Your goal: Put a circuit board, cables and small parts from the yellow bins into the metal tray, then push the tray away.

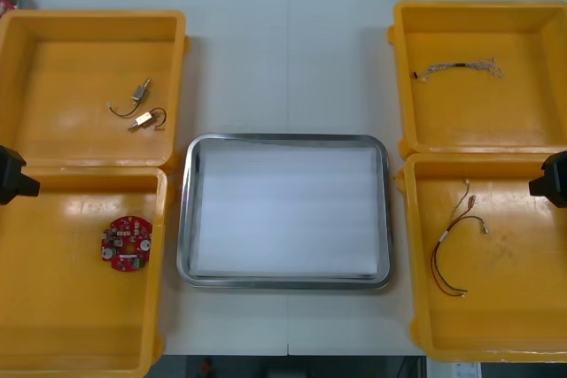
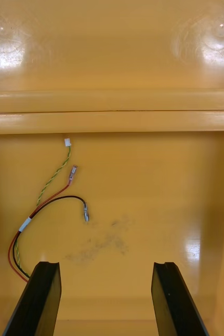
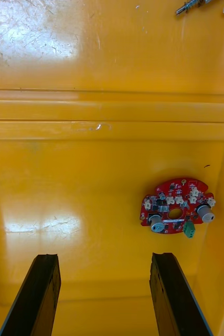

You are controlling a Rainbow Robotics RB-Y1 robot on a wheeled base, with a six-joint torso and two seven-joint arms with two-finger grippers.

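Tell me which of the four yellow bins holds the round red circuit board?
The yellow plastic bin nearest the robot on its left: the round red circuit board lies there. The others hold cables or small metal parts.

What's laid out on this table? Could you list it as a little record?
Tray: metal tray, white inside, nothing in it
Left near bin: red circuit board
Left far bin: small metal parts
Right near bin: red and yellow cable
Right far bin: second cable
Grippers: left gripper open over the circuit board's bin; right gripper open over the red and yellow cable's bin
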